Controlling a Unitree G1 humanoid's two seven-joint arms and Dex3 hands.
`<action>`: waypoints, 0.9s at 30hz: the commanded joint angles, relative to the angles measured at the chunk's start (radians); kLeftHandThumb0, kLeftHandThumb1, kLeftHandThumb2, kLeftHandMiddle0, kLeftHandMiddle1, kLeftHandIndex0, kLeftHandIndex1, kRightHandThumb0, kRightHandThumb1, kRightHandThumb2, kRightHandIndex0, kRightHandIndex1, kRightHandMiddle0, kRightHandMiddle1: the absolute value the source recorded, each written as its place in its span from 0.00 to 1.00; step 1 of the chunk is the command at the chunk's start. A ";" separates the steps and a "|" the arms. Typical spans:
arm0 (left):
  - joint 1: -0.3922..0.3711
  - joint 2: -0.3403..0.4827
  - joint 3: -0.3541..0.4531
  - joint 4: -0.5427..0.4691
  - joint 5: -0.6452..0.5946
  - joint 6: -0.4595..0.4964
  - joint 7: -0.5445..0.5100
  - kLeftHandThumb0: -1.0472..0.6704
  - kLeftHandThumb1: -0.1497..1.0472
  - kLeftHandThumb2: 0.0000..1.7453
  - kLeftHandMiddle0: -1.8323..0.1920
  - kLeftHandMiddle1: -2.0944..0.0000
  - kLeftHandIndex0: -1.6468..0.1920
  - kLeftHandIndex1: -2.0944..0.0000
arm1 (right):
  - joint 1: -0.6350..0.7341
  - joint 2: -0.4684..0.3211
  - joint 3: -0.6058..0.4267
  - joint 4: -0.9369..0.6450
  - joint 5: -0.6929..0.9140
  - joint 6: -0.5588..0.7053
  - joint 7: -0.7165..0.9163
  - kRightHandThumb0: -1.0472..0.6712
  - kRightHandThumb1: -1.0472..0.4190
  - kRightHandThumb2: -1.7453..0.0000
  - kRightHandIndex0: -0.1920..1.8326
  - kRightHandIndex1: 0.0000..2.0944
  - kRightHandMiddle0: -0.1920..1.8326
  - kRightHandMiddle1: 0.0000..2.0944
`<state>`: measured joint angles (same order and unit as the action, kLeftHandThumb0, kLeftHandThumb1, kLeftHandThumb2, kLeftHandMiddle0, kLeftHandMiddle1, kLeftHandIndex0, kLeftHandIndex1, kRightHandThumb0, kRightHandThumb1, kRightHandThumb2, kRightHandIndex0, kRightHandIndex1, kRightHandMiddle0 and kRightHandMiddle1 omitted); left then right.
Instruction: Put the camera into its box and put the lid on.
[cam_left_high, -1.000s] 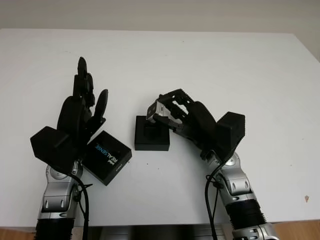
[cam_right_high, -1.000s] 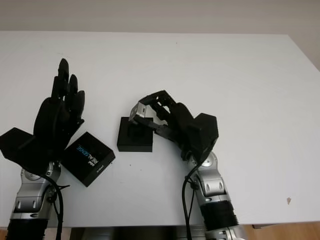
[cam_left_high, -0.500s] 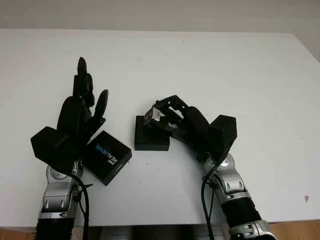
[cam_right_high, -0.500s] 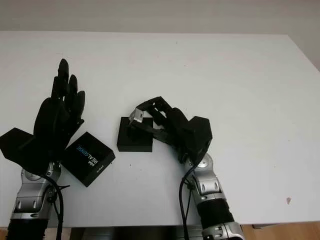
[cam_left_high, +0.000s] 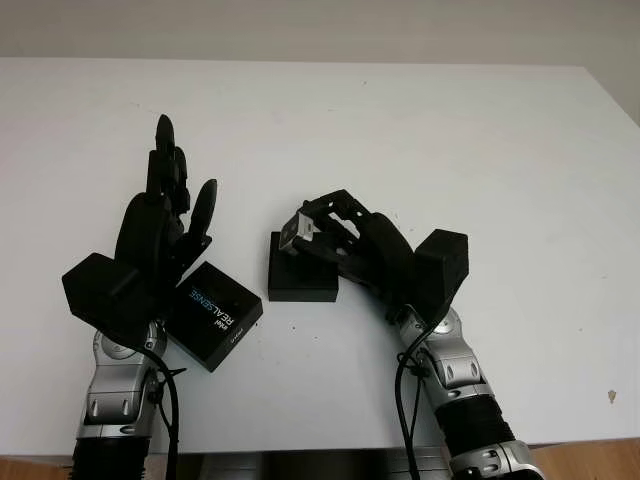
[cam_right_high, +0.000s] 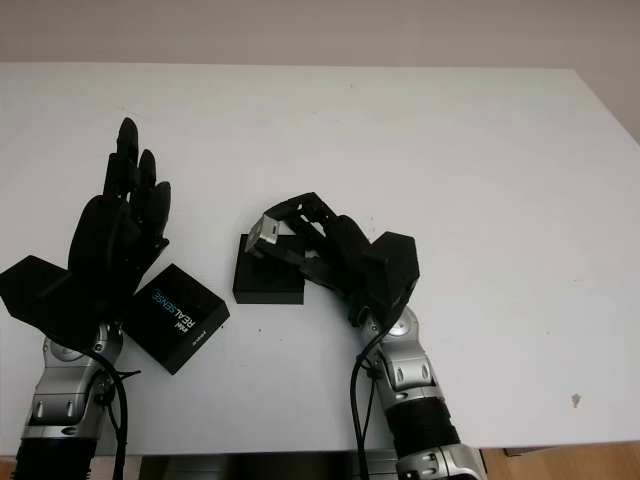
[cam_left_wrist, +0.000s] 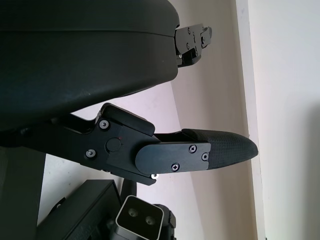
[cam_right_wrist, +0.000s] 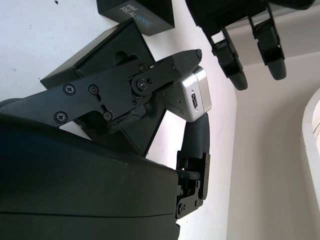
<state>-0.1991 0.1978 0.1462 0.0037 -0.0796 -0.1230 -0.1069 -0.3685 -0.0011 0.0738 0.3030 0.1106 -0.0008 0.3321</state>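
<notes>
The small silver camera (cam_left_high: 297, 229) is pinched in my right hand (cam_left_high: 325, 225), just above the far left corner of the open black box (cam_left_high: 302, 281) at the table's middle. In the right wrist view the camera (cam_right_wrist: 192, 95) sits between my fingers (cam_right_wrist: 150, 75) over the box (cam_right_wrist: 112, 52). The black lid (cam_left_high: 213, 315) with blue and white lettering lies flat to the left of the box. My left hand (cam_left_high: 165, 205) is open, held level above the table just behind and left of the lid.
The white table (cam_left_high: 450, 140) stretches wide behind and to the right of both hands. Its front edge runs close below the lid and my forearms.
My right hand has carried the camera leftward, from over the box's far right side to above its far left corner. The left hand and lid have stayed put.
</notes>
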 joint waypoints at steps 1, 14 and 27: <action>-0.003 -0.002 0.004 -0.002 -0.003 -0.008 0.000 0.15 1.00 0.27 1.00 0.98 1.00 0.99 | 0.015 0.006 0.011 -0.045 0.013 0.011 0.013 0.35 0.02 0.97 0.20 0.03 0.24 0.82; -0.006 0.001 0.003 -0.003 -0.016 -0.003 -0.016 0.15 1.00 0.28 1.00 1.00 1.00 1.00 | 0.059 -0.009 0.007 -0.098 0.010 0.039 0.015 0.36 0.02 0.97 0.20 0.02 0.23 0.81; -0.004 0.000 0.000 -0.004 -0.009 -0.002 -0.013 0.15 1.00 0.28 1.00 1.00 1.00 1.00 | 0.060 -0.001 0.040 -0.008 -0.064 -0.061 -0.014 0.35 0.03 0.97 0.21 0.03 0.23 0.82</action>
<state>-0.1991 0.1978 0.1457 0.0050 -0.0899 -0.1228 -0.1197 -0.3169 -0.0089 0.0973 0.2740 0.0541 -0.0492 0.3169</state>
